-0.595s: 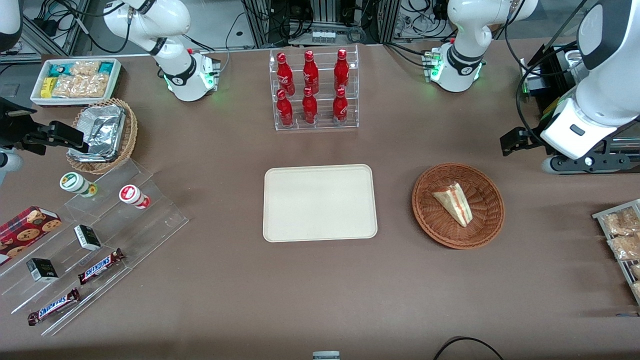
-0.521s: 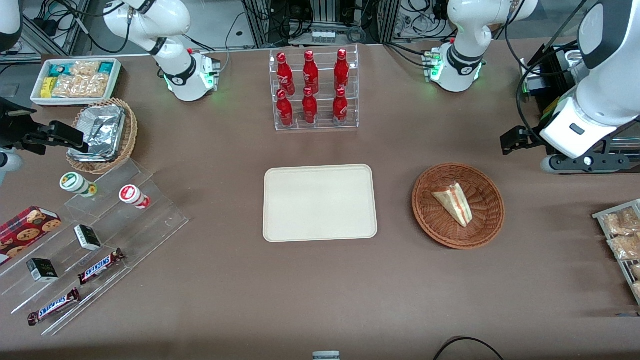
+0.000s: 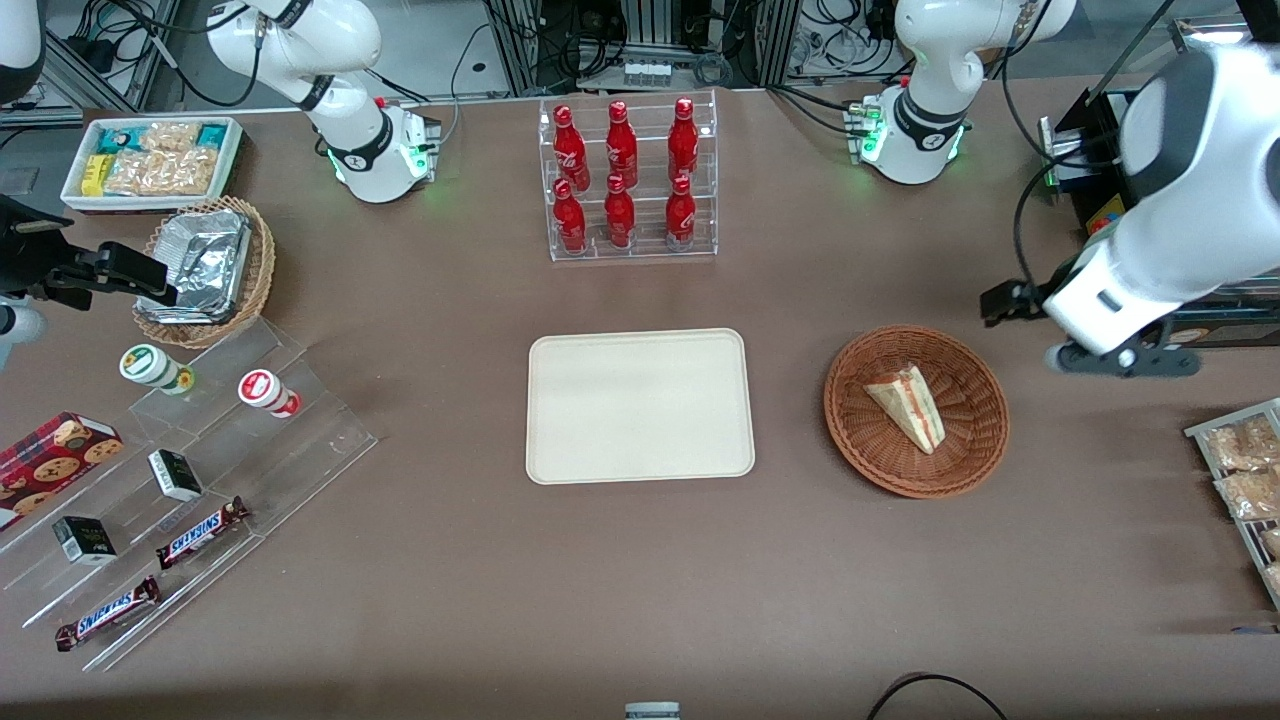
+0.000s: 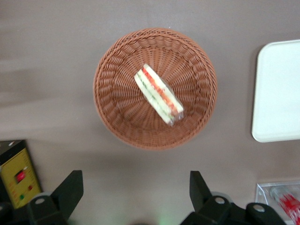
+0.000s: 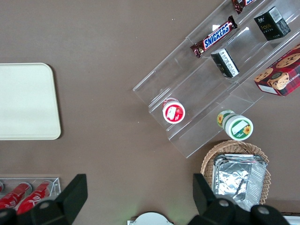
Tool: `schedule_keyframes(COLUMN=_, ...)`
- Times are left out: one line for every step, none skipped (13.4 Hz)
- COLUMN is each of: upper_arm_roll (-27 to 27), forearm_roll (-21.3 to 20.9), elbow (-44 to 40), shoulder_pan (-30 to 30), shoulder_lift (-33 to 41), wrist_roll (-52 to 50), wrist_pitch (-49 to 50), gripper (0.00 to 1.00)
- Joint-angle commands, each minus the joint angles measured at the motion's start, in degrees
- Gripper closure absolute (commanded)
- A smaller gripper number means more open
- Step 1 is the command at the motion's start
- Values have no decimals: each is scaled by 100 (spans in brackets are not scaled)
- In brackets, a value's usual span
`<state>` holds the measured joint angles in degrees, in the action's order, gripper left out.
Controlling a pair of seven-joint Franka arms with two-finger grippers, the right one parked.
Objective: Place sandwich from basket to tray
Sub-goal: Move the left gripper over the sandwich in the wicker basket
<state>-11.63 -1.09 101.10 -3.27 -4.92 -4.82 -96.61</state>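
Currently the sandwich [image 3: 907, 405] is lying in the basket [image 3: 975, 450], its striped cut edge showing, with nothing touching it. Beside the basket, toward the parked arm's end, the tray [image 3: 640, 405] is sitting bare on the table [image 3: 640, 580]. Above the table, the gripper [image 4: 133, 197] is hanging with its fingers [image 4: 70, 190] spread wide, farther from the front camera than the basket and holding nothing.

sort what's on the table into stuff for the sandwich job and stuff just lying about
For the job:
- sandwich, lying in the basket
- tray, beside the basket, nothing on it
- end effector, open, held above the table near the basket's rim

Just lying about:
- red bottles in a clear rack
- foil packets in a tan basket
- Snickers bars
- cookie box
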Motion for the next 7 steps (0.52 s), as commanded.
schedule_keyframes(upper_arm_roll=-59, forearm_roll=12, elbow=1013, shoulder_pan=-7, shoulder_lift=254, wrist_roll=-491, wrist_pitch=-953, gripper=0)
schedule_keyframes(upper_arm_roll=-68, forearm_roll=12, elbow=1365, shoulder_pan=11, shoulder_lift=315, wrist_roll=-693, wrist_pitch=-1348, gripper=0)
schedule_keyframes(upper_arm_roll=-77, forearm_roll=12, elbow=1716, shoulder_pan=11, shoulder_lift=412, wrist_roll=-782, wrist_pitch=-1752, gripper=0)
schedule_keyframes(upper_arm_roll=-77, forearm_roll=12, elbow=2024, shoulder_pan=11, shoulder_lift=491, wrist_roll=-844, wrist_pitch=-2113, gripper=0)
schedule_keyframes(upper_arm_roll=-77, forearm_roll=12, elbow=2289, shoulder_pan=11, shoulder_lift=535, wrist_roll=-1088, wrist_pitch=-2430, gripper=0)
schedule_keyframes(upper_arm_roll=-85, forearm_roll=12, elbow=2439, shoulder_pan=20, shoulder_lift=536, wrist_roll=-1404, wrist_pitch=-2677, gripper=0)
schedule_keyframes(upper_arm_roll=-94, forearm_roll=12, elbow=2502, shoulder_pan=29, shoulder_lift=492, wrist_roll=-1781, wrist_pitch=-2853, gripper=0)
